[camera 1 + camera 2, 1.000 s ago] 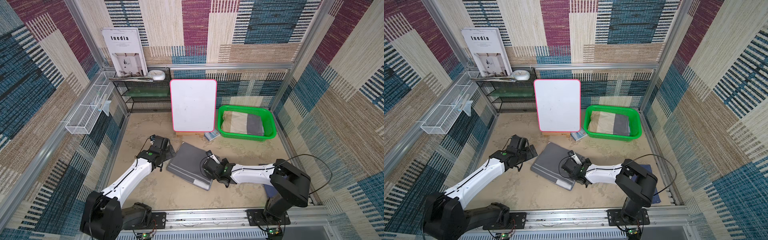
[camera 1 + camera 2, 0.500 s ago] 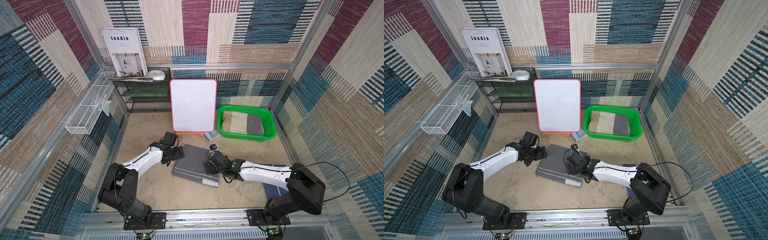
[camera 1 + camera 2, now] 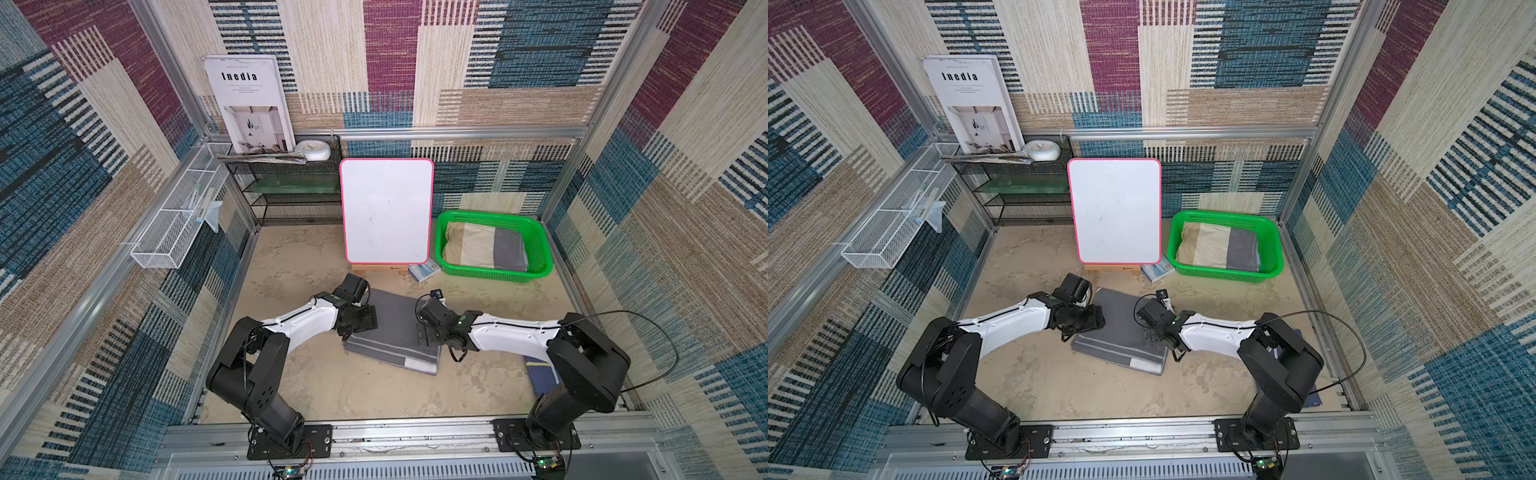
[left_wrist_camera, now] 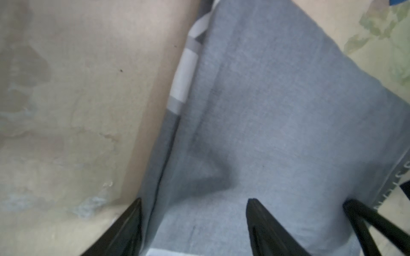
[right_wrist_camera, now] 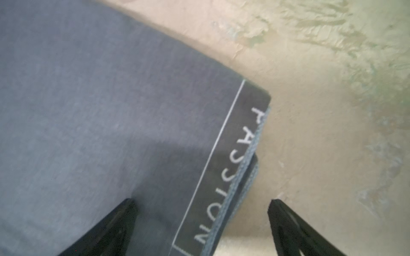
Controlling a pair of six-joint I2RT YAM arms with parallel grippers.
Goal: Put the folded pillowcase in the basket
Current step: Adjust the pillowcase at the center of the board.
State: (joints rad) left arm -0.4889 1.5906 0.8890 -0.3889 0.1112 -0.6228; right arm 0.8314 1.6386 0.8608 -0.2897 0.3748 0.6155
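Observation:
The folded pillowcase (image 3: 392, 328) (image 3: 1121, 328) is grey with pale stripes and lies flat on the floor in the middle. My left gripper (image 3: 359, 322) (image 4: 195, 206) is at its left edge, open, one finger on the floor side and one over the cloth (image 4: 277, 110). My right gripper (image 3: 426, 334) (image 5: 202, 204) is at its right edge, open, straddling the lettered hem of the cloth (image 5: 99, 99). The green basket (image 3: 490, 273) (image 3: 1225, 274) stands at the back right, apart from both grippers.
A folded beige and grey cloth (image 3: 484, 249) lies in the basket. A pink-edged whiteboard (image 3: 386, 212) stands at the back centre with a small blue box (image 3: 424, 270) beside it. A black wire shelf (image 3: 299, 195) and a white wire tray (image 3: 178, 220) are at the left.
My left gripper has moved right onto the pillowcase's left edge and its jaws have narrowed. My right gripper has turned in place at the right edge, and the pillowcase has turned slightly.

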